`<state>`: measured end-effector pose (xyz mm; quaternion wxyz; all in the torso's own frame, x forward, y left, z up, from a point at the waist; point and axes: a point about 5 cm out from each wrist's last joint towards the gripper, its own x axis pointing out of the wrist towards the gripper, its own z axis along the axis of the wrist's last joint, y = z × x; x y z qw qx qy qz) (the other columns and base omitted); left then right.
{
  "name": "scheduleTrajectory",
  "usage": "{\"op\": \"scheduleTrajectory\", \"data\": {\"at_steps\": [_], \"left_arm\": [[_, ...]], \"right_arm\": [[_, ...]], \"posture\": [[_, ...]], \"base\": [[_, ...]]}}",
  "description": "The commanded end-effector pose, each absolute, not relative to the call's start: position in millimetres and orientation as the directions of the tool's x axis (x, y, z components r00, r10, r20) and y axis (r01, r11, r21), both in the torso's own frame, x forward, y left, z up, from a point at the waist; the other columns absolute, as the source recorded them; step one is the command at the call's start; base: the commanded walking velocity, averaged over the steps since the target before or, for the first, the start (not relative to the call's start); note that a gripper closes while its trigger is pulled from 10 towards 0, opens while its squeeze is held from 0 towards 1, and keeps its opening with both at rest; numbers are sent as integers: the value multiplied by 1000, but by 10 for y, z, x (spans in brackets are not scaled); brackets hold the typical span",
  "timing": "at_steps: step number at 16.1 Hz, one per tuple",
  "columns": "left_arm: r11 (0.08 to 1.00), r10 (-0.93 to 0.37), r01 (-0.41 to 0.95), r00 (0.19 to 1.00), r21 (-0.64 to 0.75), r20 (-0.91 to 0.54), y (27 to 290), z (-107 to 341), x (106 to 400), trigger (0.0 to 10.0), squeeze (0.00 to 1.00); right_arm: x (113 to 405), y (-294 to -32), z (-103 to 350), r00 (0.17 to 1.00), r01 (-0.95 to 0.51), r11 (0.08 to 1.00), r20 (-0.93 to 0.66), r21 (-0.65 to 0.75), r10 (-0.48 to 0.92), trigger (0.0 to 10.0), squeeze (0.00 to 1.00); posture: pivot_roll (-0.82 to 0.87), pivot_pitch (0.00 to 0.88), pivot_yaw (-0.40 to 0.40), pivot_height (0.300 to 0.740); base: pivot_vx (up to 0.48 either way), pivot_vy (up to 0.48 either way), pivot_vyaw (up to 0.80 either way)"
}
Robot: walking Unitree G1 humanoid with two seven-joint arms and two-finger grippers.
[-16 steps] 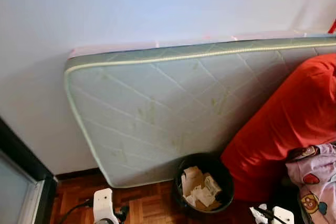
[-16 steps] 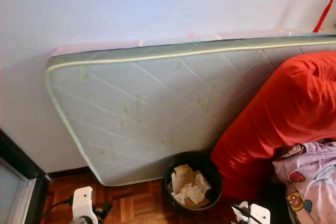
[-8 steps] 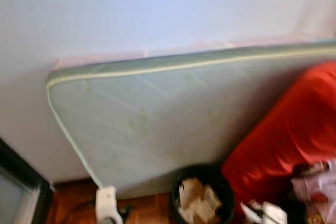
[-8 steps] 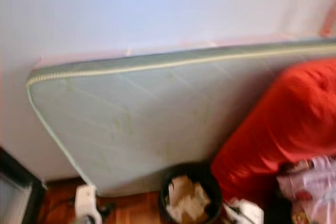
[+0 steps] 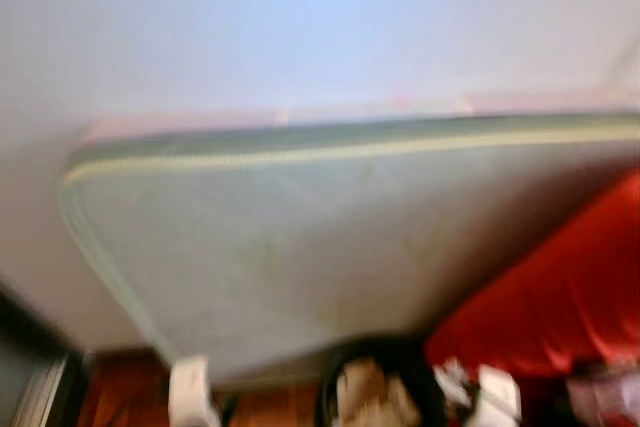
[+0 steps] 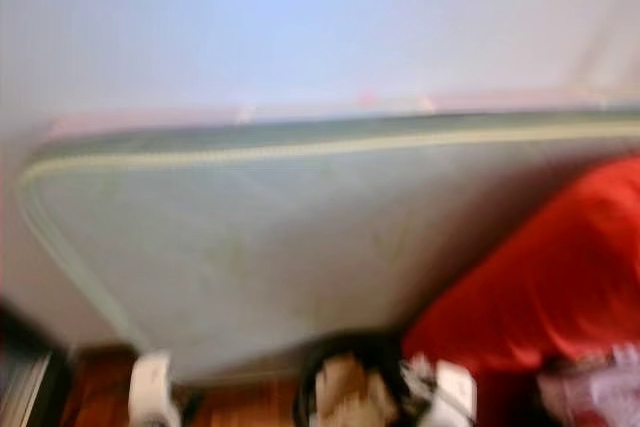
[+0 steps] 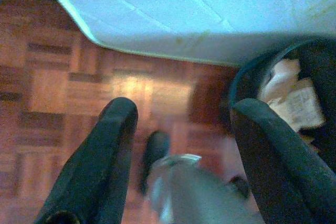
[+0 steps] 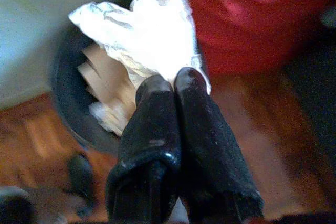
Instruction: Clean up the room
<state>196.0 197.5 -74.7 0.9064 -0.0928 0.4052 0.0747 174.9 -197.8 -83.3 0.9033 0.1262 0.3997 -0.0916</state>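
Crumpled white wrapper pinched over the bin.

The white wrapper [image 8: 149, 35] sits clamped between the closed fingers of the right gripper [image 8: 170, 85], held just above the black bin [image 8: 65, 106], which already has paper scraps inside. The bin stands on the parquet floor [image 7: 58, 72] at the foot of a pale green mattress [image 5: 300, 237] leaning on the far wall, with red bedding [image 5: 560, 297] to its right. The left gripper [image 7: 181, 111] hangs wide open and empty over the floor, left of the bin.
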Motion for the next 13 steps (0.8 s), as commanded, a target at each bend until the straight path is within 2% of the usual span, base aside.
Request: {"op": "scheduleTrajectory", "data": {"at_steps": [1,5,7,11,13], "left_arm": [[971,38,-198,673,-130,-739,1882,-734,2007,10000,0],[971,37,-199,675,-133,-737,1881,-733,2007,10000,0],[971,38,-199,675,-133,-736,1880,-733,2007,10000,0],[973,30,-190,675,-134,-737,1874,-733,2010,10000,0],[973,30,-189,675,-133,-737,1874,-732,2011,10000,0]], "right_arm": [[1658,-2108,-846,659,287,947,-747,144,-86,10000,0],[1879,-2038,-757,694,218,965,-718,143,-51,10000,0],[1885,-2035,-753,698,209,968,-715,139,-48,10000,0],[1832,-1963,-793,682,197,966,-731,165,-14,10000,0],[1840,-1930,-792,686,177,969,-728,174,5,10000,0]], "posture": [[110,19,-39,740],[113,24,-41,740],[115,24,-43,740],[111,25,-41,740],[112,22,-44,740]], "base": [[0,0,0],[0,0,0],[0,0,728],[260,0,0],[0,0,0]]}}
